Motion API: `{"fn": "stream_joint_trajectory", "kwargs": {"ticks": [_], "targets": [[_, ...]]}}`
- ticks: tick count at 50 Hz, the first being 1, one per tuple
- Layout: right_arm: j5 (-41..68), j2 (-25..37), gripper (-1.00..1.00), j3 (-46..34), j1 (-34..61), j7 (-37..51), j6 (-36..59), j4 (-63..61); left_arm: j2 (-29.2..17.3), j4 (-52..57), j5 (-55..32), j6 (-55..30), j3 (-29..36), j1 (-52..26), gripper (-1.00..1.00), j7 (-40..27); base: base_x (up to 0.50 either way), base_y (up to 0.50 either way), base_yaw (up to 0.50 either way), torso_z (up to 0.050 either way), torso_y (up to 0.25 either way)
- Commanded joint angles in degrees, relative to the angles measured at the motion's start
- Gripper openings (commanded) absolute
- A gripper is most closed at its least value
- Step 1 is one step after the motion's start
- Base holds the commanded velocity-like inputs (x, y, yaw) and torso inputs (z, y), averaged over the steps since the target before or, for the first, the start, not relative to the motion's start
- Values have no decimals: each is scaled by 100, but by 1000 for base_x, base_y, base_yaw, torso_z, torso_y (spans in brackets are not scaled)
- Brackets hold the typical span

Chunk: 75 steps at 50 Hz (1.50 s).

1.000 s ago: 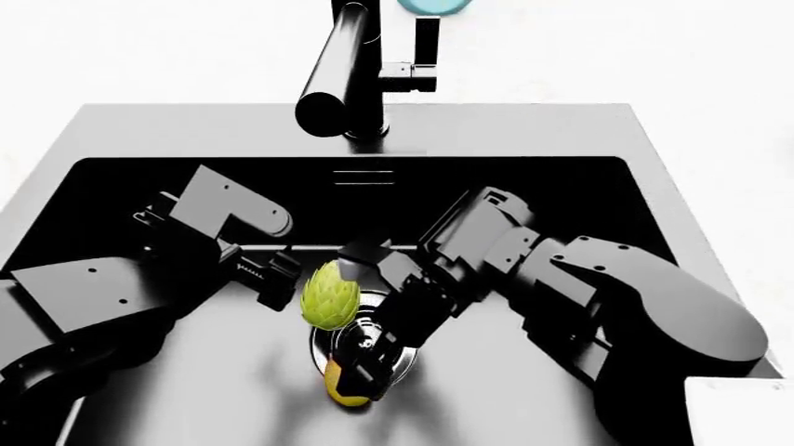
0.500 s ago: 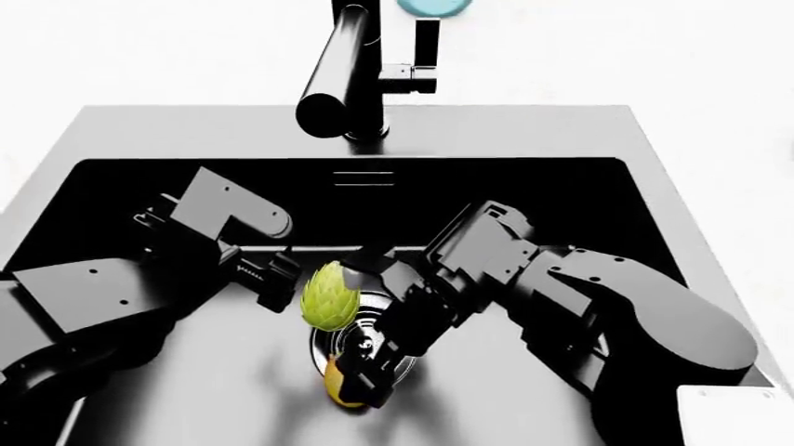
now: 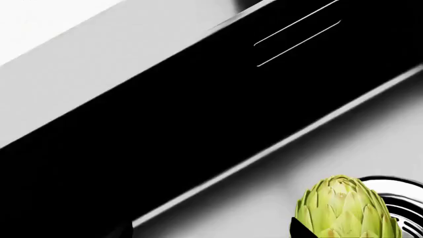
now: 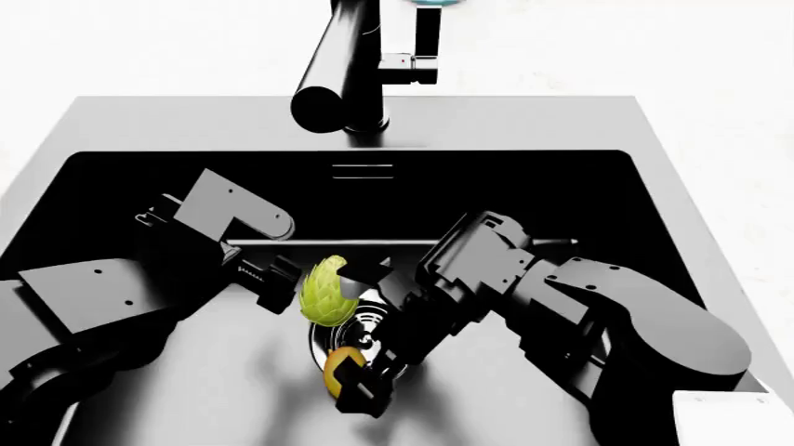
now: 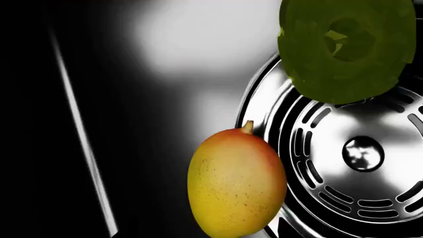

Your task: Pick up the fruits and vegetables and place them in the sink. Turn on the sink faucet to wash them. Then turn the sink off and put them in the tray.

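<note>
Both arms reach down into the black sink (image 4: 522,121). The light green artichoke (image 4: 325,291) stands on the edge of the chrome drain (image 4: 372,327). My left gripper (image 4: 281,284) is open beside it. In the left wrist view one fingertip (image 3: 300,229) touches the artichoke (image 3: 343,208) and the gap between the jaws (image 3: 211,233) is empty. The yellow-orange mango (image 4: 340,368) lies by the drain, between the fingers of my open right gripper (image 4: 355,374). In the right wrist view the mango (image 5: 238,188) fills the space ahead of the jaws. No water runs from the black faucet (image 4: 333,74).
The faucet's side lever (image 4: 416,65) sits behind the sink's far rim. A teal round object (image 4: 430,3) is at the top edge. A pale rimmed corner (image 4: 734,418) at the near right may be the tray. The sink walls enclose both arms.
The right gripper has drawn back slightly over the mango, which now shows more fully between its fingers. The head view has tilted a little. The left arm and artichoke stay put.
</note>
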Motion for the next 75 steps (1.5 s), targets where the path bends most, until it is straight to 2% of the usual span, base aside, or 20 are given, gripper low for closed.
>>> {"fn": "stream_joint_trajectory", "kwargs": {"ticks": [1, 23, 31, 39, 48, 65, 66, 75], "targets": [[118, -1, 100, -4, -25, 130, -198, 5, 0, 21, 85, -6, 75, -14, 100, -13, 0, 0, 0, 0, 0], [91, -1, 100, -16, -173, 230, -205, -42, -33, 80, 48, -12, 57, -19, 100, -42, 0, 0, 0, 0, -46], [-153, -1, 100, -11, -210, 18, -139, -220, -41, 82, 36, 4, 50, -19, 100, -28, 0, 0, 0, 0, -2], [432, -1, 100, -16, -39, 773, -243, 44, -31, 50, 47, 26, 67, -5, 100, -6, 0, 0, 0, 0, -1], [-403, -1, 100, -7, -171, 19, 207, -324, -13, -2, 118, 30, 146, -6, 100, 33, 0, 0, 0, 0, -2], [-398, -1, 100, 5, -228, 206, 316, -399, -35, -36, 115, 106, 138, 25, 100, 89, 0, 0, 0, 0, -33], [-384, -1, -100, 5, -229, 220, 306, -388, -38, -34, 114, 107, 139, 30, 100, 89, 0, 0, 0, 0, 0], [-281, -1, -100, 1, -224, 318, 263, -352, -56, -23, 105, 109, 139, 47, 100, 80, 0, 0, 0, 0, 0]]}}
